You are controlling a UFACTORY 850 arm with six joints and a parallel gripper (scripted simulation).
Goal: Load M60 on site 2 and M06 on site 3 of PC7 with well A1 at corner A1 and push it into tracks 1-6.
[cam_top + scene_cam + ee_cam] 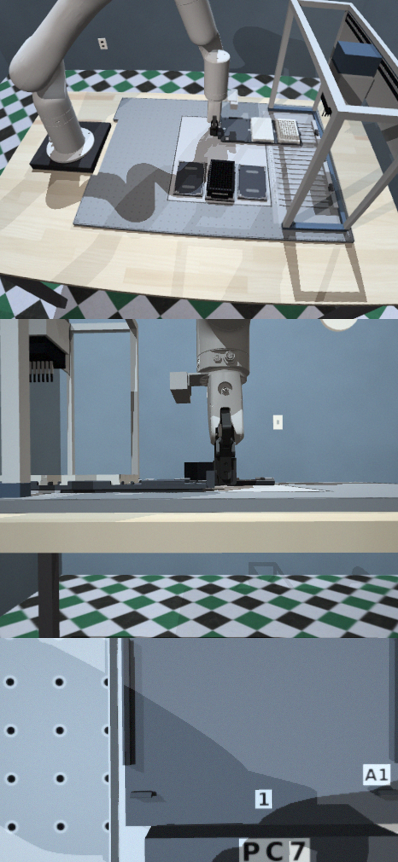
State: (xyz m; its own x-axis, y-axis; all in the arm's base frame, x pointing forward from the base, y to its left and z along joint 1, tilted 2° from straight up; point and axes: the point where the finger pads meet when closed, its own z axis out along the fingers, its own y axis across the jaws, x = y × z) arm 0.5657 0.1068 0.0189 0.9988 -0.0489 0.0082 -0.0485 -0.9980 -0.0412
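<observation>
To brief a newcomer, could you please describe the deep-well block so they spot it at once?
Left of the white-framed instrument and its rails lies a pale panel with three dark nests in a row. The deep-well block fills the middle nest: it alone is tall, black and dotted with wells, while both neighbouring nests are flat, grey and empty.

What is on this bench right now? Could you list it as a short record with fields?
Arm: grey, its black hand closed low on the handle of the dark flat carrier labelled PC7
Carrier site 1: bare
Carrier site 2: white flat plate
Carrier site 3: white plate with visible wells
Nests: black deep-well block in the middle one, outer two vacant
Carrier position: far end over the thin rails under the white frame
</observation>
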